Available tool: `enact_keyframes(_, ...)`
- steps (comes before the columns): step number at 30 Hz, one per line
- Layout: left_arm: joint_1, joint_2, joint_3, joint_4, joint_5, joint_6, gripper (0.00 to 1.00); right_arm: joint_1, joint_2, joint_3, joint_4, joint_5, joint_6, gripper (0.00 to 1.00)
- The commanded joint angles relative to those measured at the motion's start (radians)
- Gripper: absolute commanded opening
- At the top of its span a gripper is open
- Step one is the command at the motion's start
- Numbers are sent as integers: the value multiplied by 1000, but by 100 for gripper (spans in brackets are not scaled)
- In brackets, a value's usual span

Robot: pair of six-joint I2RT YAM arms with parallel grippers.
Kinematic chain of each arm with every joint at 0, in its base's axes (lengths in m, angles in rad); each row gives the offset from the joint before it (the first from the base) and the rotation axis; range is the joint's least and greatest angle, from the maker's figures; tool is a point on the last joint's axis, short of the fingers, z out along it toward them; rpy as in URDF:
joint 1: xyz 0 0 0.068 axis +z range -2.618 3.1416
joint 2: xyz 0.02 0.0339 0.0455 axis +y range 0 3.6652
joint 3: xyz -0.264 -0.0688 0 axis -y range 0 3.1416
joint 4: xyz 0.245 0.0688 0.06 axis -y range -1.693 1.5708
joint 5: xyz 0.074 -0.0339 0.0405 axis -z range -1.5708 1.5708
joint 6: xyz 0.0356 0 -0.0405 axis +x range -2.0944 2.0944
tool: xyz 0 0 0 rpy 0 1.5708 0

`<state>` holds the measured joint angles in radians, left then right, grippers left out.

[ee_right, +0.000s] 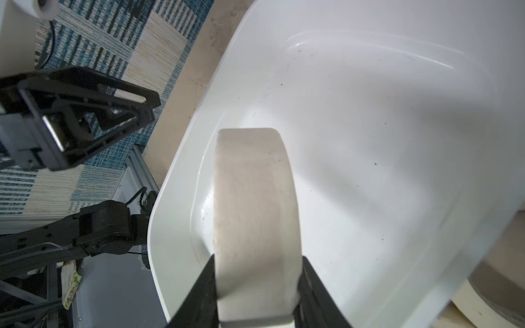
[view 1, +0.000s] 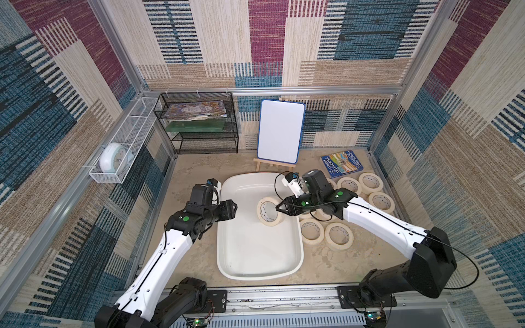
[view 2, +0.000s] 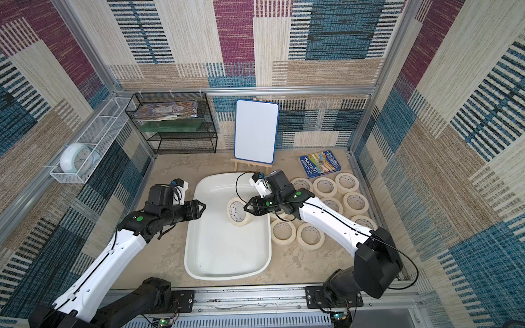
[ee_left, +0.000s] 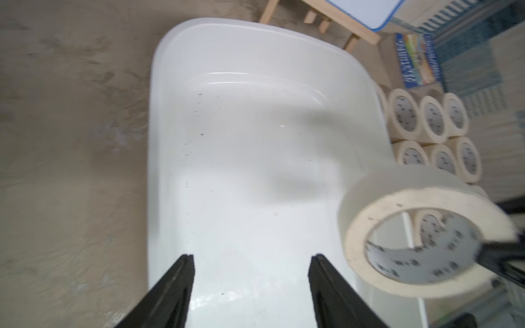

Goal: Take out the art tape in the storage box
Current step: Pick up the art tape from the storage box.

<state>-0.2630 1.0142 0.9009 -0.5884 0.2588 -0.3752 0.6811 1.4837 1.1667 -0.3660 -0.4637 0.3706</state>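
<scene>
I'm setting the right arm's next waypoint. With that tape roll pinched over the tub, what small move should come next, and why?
Probably carry the tape roll left over the storage box, to the left gripper to hand it over. The right gripper is shut on it, it hangs on edge above the otherwise empty box, and the left gripper is open and empty.

Beige tabletop (view 1: 341, 264), white storage box (view 1: 255, 250) centred, art tape (view 1: 338, 236) beside it, book (view 1: 342, 164), easel (view 1: 272, 164), mesh shelf (view 1: 207, 142)
</scene>
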Motion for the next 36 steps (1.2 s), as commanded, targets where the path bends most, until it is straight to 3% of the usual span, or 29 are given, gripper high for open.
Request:
enact_keyframes(1, -53, 9, 38, -1, 198, 72, 75, -3, 60, 62, 40, -126, -26, 0)
enact_keyframes(4, -98, 24, 44, -19, 154, 111, 77, -4, 96, 82, 57, -168, -15, 0)
enact_keyframes(13, -110, 95, 42, -9, 61, 128, 78, -7, 103, 92, 88, -297, -14, 0)
enact_keyframes(16, -120, 115, 52, 6, 15, 133, 74, -8, 104, 80, 97, -339, -13, 0)
enact_keyframes(29, -161, 185, 111, 59, -41, 113, 7, -8, 160, 83, 83, -357, -48, 0)
enact_keyframes(31, -162, 192, 124, 28, -65, 114, 0, -7, 166, 97, 53, -305, -61, 17)
enact_keyframes(33, -162, 200, 143, -16, -100, 121, 0, -8, 157, 116, 7, -219, -84, 43)
enact_keyframes(36, -161, 220, 166, -70, -154, 119, 0, 6, 131, 136, -59, -21, -97, 65)
